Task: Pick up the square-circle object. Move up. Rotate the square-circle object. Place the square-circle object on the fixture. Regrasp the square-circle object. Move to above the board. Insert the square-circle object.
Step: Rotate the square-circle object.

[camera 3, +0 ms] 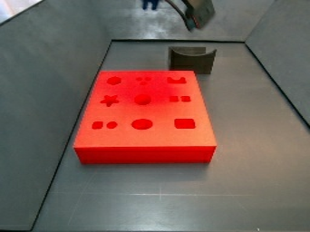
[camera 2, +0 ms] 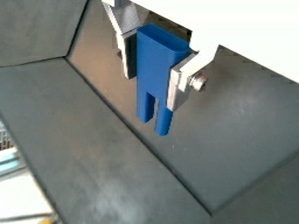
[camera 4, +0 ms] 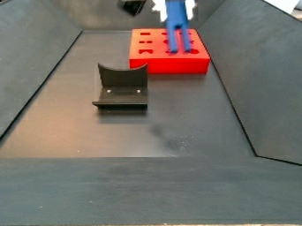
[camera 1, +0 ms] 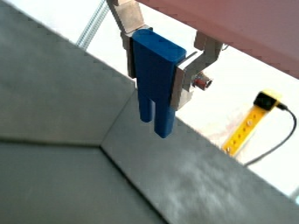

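In a side view, the dark grey notched fixture [camera 4: 122,86] was seen at left of centre on the matte grey floor. The glossy red-orange board [camera 4: 169,53] lay behind. Above the floor in front of it, the smooth blue two-pronged square-circle object [camera 4: 177,26] was held pinched, prongs down, by the gripper [camera 4: 177,7].

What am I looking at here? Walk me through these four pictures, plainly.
This is a robot arm working inside a grey bin. Two cameras ride on its wrist and two stand beside the floor. Both wrist views look down past the hand, whose two silver fingers are shut on a blue square-circle object, its two prongs hanging downward in the air. In a side view the hand is high above the floor in front of the board, a red block with shaped holes. The dark fixture stands alone on the floor, nearer that camera.
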Robot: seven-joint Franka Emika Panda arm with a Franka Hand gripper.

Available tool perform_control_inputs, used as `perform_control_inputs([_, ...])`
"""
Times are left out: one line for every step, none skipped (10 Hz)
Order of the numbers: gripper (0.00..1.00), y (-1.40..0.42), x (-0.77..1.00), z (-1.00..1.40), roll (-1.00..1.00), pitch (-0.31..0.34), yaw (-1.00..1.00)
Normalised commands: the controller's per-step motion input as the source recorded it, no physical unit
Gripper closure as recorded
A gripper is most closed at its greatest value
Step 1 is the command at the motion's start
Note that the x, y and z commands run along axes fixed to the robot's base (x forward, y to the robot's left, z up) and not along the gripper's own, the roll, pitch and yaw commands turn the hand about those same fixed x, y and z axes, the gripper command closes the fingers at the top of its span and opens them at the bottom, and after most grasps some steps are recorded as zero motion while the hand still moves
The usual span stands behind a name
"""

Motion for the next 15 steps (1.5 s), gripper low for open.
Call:
perform_control_inputs([1.00, 0.04, -0.65, 0.90, -0.12, -0.030, -0.08])
perform_control_inputs([1.00, 0.02, -0.44, 0.66, -0.11, -0.013, -0.07])
perform_control_inputs([1.00, 0.01, -0.28, 0.48, -0.11, 0.004, -0.07])
perform_control_inputs([1.00, 0.00, -0.12, 0.31, -0.09, 0.022, -0.06])
perform_control_inputs([1.00, 0.00, 0.00, 0.00, -0.97, -0.089, -1.00])
perform_control_inputs([1.00, 0.02, 0.03, -0.12, -0.96, -0.082, -1.00])
perform_control_inputs([1.00, 0.07, -0.10, 0.00, -0.96, -0.028, -1.00])
perform_control_inputs([1.00, 0.06, -0.11, 0.02, -0.95, 0.004, -1.00])
perform_control_inputs([1.00, 0.04, -0.04, 0.01, -0.94, 0.081, -1.00])
perform_control_inputs([1.00, 0.02, 0.01, -0.01, -0.92, 0.139, -1.00])
perform_control_inputs([1.00, 0.02, 0.00, 0.00, -0.92, 0.217, -1.00])
perform_control_inputs([1.00, 0.02, -0.01, 0.02, -0.92, 0.252, -1.00])
perform_control_inputs([1.00, 0.02, -0.03, 0.04, -0.93, 0.319, -1.00])
perform_control_inputs([1.00, 0.02, -0.02, 0.03, -0.93, 0.374, -1.00])
perform_control_inputs([1.00, 0.02, -0.01, 0.03, -0.96, 0.455, -1.00])
